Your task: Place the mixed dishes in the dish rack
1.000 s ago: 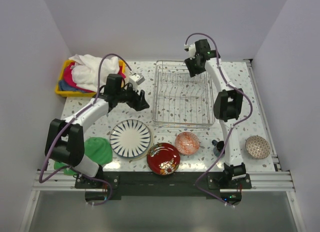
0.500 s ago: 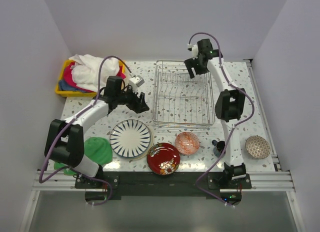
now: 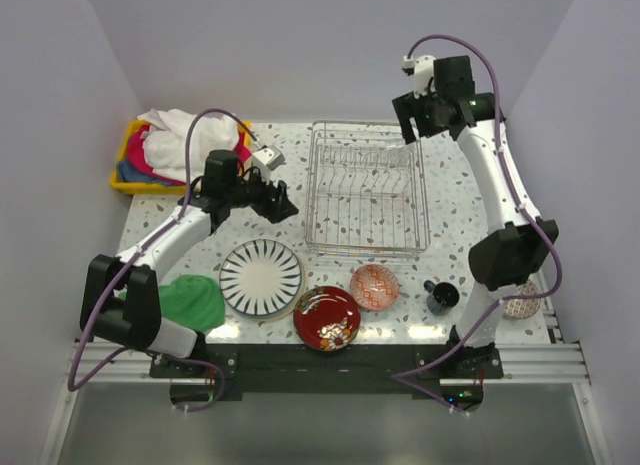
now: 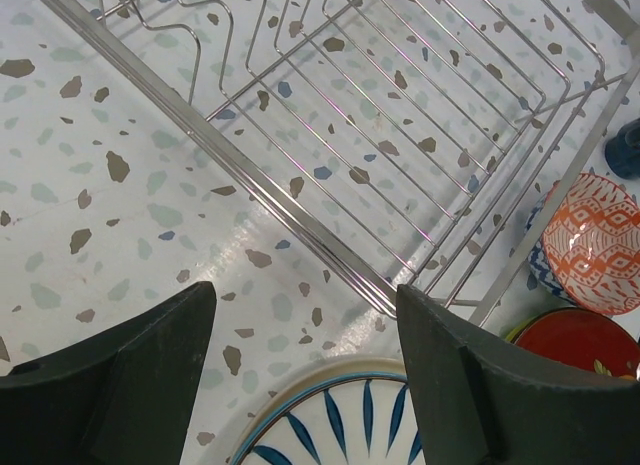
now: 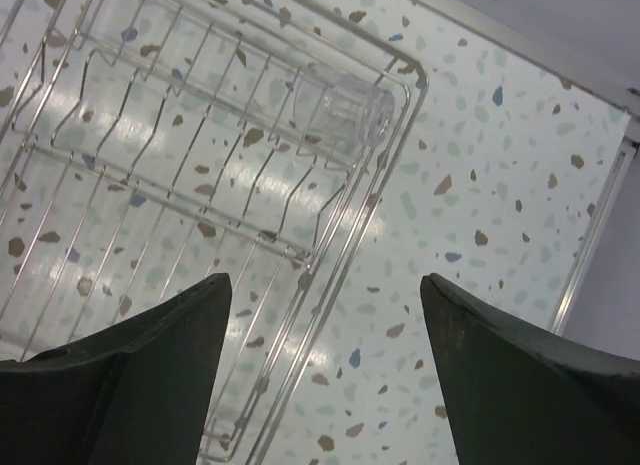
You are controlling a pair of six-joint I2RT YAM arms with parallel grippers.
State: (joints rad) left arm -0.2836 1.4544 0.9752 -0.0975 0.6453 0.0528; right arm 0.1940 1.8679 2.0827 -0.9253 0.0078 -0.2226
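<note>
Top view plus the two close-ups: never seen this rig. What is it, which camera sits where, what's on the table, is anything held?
It is two white robot arms bolted at the near edge of a speckled table. The wide picture comes from a fixed camera above and behind them. The two close-ups come from a camera on each wrist. The dark wedges at the bottom of those are that arm's own pincer fingers.

On the table stands a silver wire dish rack, with a small clear glass lying on its side in one corner. In front of the rack sit a white plate with black radial stripes, a red floral plate, an orange-red patterned bowl and a dark blue mug. A green cloth lies near left, and a yellow bin of cloths sits far left.

The left pincer and right pincer are both open and hold nothing.
</note>
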